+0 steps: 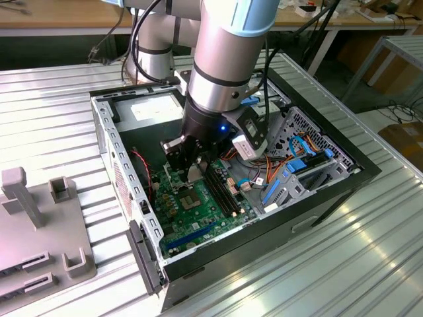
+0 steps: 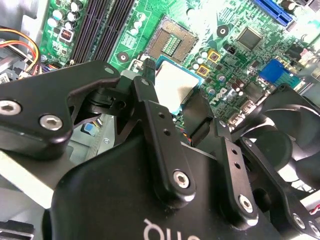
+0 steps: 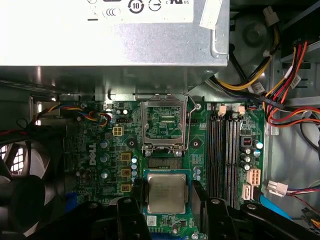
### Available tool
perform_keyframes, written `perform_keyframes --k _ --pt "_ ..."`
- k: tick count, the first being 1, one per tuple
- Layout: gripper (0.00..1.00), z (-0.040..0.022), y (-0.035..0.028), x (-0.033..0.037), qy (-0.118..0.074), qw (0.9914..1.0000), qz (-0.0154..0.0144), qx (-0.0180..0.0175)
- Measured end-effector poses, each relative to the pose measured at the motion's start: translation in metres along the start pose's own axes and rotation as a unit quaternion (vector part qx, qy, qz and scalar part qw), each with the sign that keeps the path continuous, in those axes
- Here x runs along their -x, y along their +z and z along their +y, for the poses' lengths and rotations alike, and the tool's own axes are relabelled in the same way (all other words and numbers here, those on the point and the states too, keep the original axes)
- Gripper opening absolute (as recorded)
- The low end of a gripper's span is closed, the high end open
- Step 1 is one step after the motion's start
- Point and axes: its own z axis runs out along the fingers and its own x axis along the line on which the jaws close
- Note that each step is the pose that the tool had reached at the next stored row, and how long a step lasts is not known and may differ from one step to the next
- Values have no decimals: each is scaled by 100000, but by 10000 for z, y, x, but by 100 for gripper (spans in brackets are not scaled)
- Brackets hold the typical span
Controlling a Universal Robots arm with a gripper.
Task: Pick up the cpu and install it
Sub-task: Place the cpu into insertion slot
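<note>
Ribbed silver metal table point(image 1: 317, 264) carries one open computer case point(image 1: 109, 152) with thin sheet-metal walls and one grey moulded fixture point(image 1: 39, 224) at the exterior view's left. One arm reaches down into the case over a single green motherboard point(image 1: 198, 218). Its black gripper point(image 3: 166, 196) has two flat, bolted fingers point(image 3: 131, 210) closed in on opposite edges of the one cpu point(image 3: 166, 194), a flat square with a dull silver-grey metal top and a thin greenish rim. The cpu is held over the board, just beside the square socket point(image 3: 165, 125), whose wire-and-metal frame stands lifted open. Beside the socket run four long black memory slots point(image 3: 225, 150). One round black fan point(image 3: 30, 190) and one plain silver power supply box point(image 3: 115, 40) border the board.
</note>
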Motion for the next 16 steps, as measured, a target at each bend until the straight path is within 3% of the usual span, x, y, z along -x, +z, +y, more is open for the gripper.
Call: perform_keyframes --k 8,16 --pt "47 0 15 0 0 100000 0 4" --pt "47 2 184 5 -4 100000 -2 3"
